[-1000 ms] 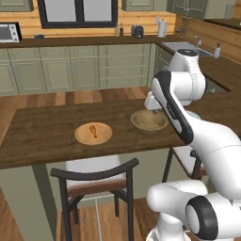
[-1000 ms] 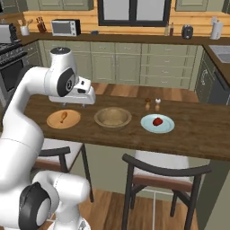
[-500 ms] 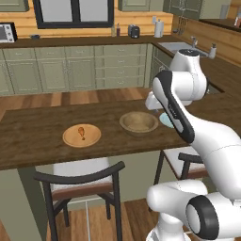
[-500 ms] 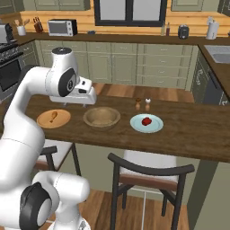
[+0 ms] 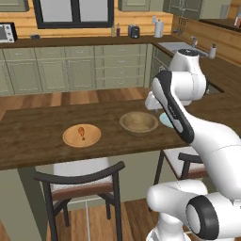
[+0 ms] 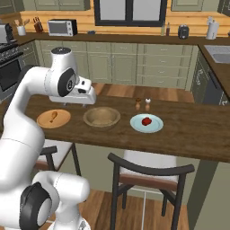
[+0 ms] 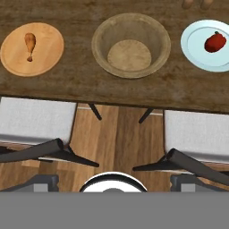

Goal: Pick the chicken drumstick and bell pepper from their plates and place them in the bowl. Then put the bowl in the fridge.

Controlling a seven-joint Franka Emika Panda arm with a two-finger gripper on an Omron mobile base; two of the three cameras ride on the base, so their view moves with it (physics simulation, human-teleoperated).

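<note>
The tabletop is carrying the empty bowl between two plates. The drumstick is lying on the wooden plate, the pepper on the blue one. The tool is opened wide, holding nothing. Next it is needing to reach down for the drumstick.

both base views look forward over the shared wooden counter; the hand view looks straight down.

Timber kitchen with sage-green cabinets

A dark wooden counter crosses the room; two dark-framed chairs with pale seats stand on plank flooring below it. Behind, a dark-framed window, a microwave and a sink.
</note>
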